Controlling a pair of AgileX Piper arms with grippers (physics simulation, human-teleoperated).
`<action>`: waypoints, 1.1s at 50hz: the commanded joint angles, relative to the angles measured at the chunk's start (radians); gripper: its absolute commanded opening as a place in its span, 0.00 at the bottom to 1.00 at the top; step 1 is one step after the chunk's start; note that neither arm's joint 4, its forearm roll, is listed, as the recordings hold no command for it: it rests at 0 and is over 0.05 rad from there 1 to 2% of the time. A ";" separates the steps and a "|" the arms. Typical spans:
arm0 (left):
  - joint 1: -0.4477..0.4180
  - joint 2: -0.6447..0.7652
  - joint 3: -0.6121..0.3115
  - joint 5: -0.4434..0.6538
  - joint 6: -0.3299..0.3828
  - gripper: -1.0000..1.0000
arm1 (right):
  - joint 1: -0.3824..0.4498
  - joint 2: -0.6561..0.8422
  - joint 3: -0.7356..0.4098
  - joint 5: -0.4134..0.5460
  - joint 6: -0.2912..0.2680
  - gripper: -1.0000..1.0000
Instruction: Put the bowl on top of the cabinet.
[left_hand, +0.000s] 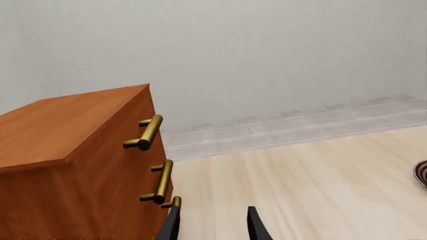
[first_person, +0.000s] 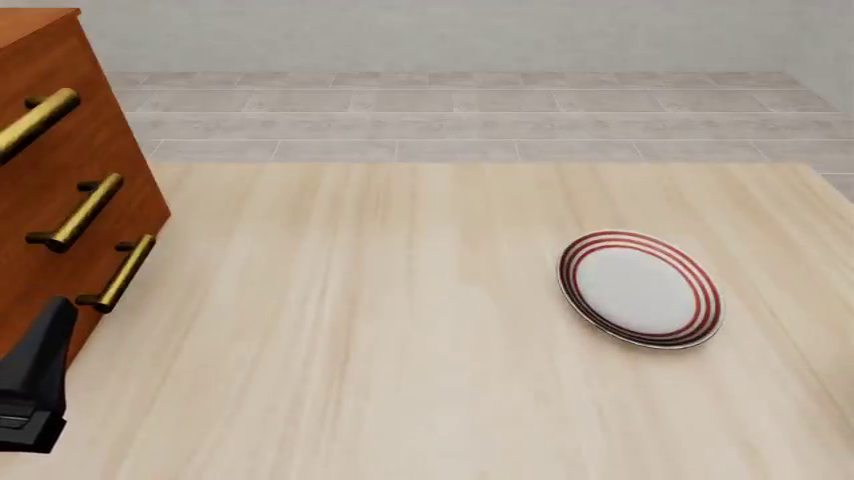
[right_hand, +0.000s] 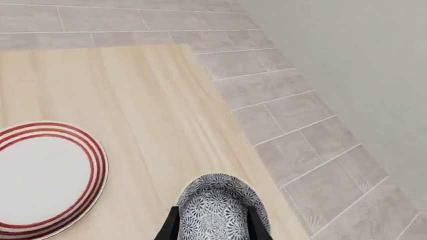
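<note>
The bowl, round with a dense dark-and-white floral pattern, shows only in the right wrist view. It sits on the wooden table close to the edge, beside the tiled floor. My right gripper is open just over it, one dark finger at each side of the bowl; I cannot tell whether they touch it. The reddish-brown cabinet with brass bar handles stands at the table's far left. My left gripper is open and empty next to the cabinet's handled front, high above the table.
A flat white plate with red rings lies right of centre, between the cabinet and the bowl. Its rim just enters the left wrist view. Pale wooden tabletop spreads between them; grey tiled floor lies beyond.
</note>
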 joint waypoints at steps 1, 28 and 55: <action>0.001 0.000 0.006 -0.002 0.004 1.00 | -0.082 0.134 0.013 -0.099 -0.038 1.00; 0.001 0.004 0.014 -0.002 0.006 1.00 | -0.259 0.450 -0.024 -0.304 -0.105 1.00; -0.001 0.011 0.014 -0.007 0.000 1.00 | -0.327 0.746 0.005 -0.491 -0.171 1.00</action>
